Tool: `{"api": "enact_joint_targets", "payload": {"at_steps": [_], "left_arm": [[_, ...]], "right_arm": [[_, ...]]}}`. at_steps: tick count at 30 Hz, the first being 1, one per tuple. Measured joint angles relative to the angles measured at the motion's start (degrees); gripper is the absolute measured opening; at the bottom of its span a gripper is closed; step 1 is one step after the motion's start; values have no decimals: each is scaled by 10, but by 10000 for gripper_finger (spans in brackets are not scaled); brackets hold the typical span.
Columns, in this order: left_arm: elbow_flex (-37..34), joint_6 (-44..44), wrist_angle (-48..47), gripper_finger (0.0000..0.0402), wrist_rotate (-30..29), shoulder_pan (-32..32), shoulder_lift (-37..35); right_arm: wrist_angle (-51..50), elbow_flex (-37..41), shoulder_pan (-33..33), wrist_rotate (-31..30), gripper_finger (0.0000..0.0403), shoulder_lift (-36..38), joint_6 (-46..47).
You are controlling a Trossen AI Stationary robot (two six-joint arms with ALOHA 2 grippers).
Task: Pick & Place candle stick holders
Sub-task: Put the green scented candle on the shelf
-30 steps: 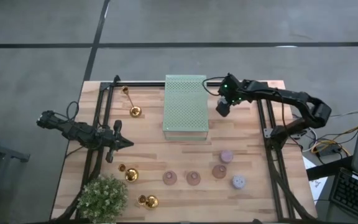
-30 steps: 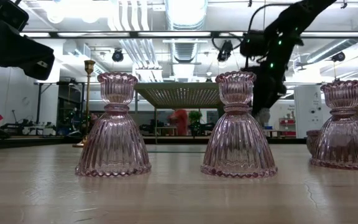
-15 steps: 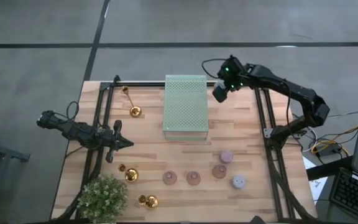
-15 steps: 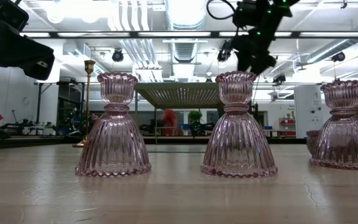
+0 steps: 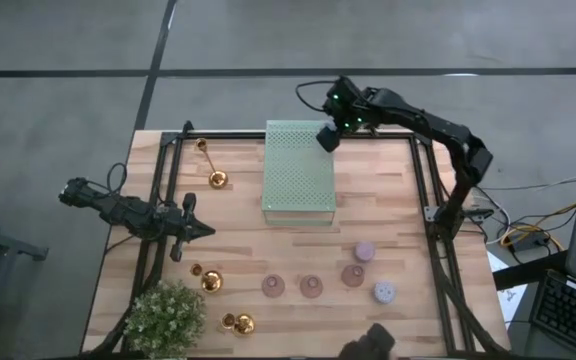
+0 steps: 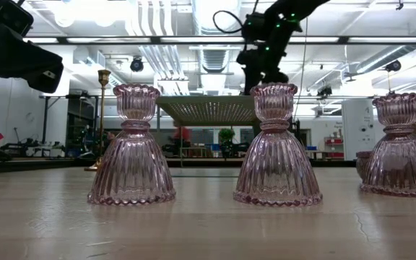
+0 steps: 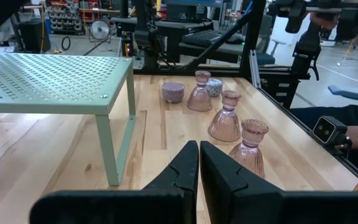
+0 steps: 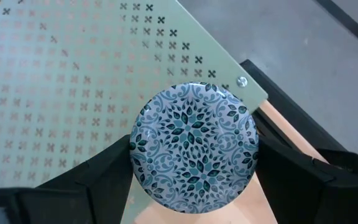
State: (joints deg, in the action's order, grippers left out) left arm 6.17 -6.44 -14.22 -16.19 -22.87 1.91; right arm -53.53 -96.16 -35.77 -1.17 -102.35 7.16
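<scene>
My right gripper [image 5: 327, 136] hangs above the far right corner of the pale green perforated stand [image 5: 298, 172], shut on a round holder with a blue-and-teal patterned face [image 8: 194, 148]. My left gripper [image 7: 199, 163] waits shut at the table's left. On the table stand three pink glass holders [image 5: 273, 286] [image 5: 311, 286] [image 5: 352, 275], two lavender ones [image 5: 365, 250] [image 5: 384, 292] and three gold ones [image 5: 216, 180] [image 5: 211, 282] [image 5: 238, 323]; the far gold one stands on its round base, stem up. My right gripper pinches the patterned holder by two opposite sides of its round rim [image 8: 139, 149], one finger [image 8: 101, 171] on each side. The fingers slant down from above. The holder is lifted clear, above the green stand's corner, its patterned round face turned toward the wrist.
A bushy potted plant [image 5: 165, 316] stands at the near left corner. Black frame rails [image 5: 423, 190] run along the table's left and right sides and its far edge. Bare wood lies between the stand and the near row of holders.
My right gripper has risen and gone toward the table's far edge and left, from beside the green stand's right side to above its far right corner, carrying the patterned holder clear of the table.
</scene>
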Motion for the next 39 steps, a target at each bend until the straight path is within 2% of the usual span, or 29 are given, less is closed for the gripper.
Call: {"api": "enact_joint_targets", "payload": {"at_steps": [7, 32, 39], "left_arm": [[0, 0, 0, 21, 0, 0, 0], [0, 0, 0, 21, 0, 0, 0], [0, 0, 0, 21, 0, 0, 0]], "right_arm": [[-32, -51, 0, 2, 290, -47, -4], [-5, -49, 7, 12, 291, -73, -29], [-5, -49, 7, 7, 321, -71, -37]]}}
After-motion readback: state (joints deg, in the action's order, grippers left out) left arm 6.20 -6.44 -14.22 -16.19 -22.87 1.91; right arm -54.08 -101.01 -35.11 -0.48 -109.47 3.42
